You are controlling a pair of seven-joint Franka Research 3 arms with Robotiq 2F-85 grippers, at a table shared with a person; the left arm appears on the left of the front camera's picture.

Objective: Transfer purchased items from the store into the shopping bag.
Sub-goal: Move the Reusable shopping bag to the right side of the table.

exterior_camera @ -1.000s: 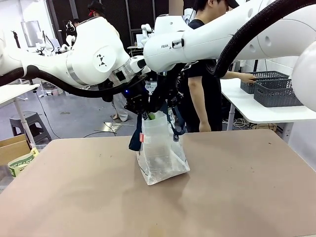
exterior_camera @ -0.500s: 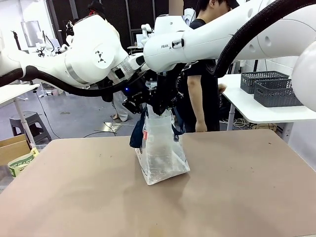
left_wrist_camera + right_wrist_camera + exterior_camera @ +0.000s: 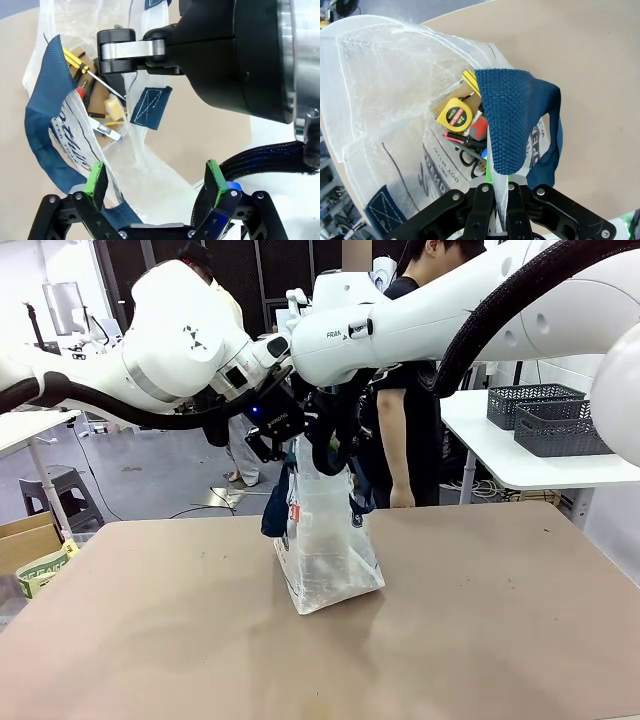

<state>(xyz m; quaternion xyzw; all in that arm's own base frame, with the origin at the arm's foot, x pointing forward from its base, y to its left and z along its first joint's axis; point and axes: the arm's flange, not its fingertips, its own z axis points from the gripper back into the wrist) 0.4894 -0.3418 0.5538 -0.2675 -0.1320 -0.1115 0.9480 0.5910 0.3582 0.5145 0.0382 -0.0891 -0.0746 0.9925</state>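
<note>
The clear plastic shopping bag stands upright at the middle of the table, its navy strap handles hanging at the rim. My right gripper is shut on the bag's rim beside one navy strap, holding the mouth up. In the right wrist view this gripper pinches the plastic edge. My left gripper hovers open just above and left of the mouth; its green pads stand wide apart with nothing between them. Purchased items lie inside: a yellow-and-black stick, brown card, a yellow tape measure.
A person stands behind the table's far edge. Two dark grey mesh baskets sit on a white side table at the right. A cardboard box is off the table's left edge. Bare tabletop surrounds the bag.
My left gripper has opened and risen up and left out of the bag's mouth. The right gripper keeps its hold on the rim. The person's hand left the basket.
</note>
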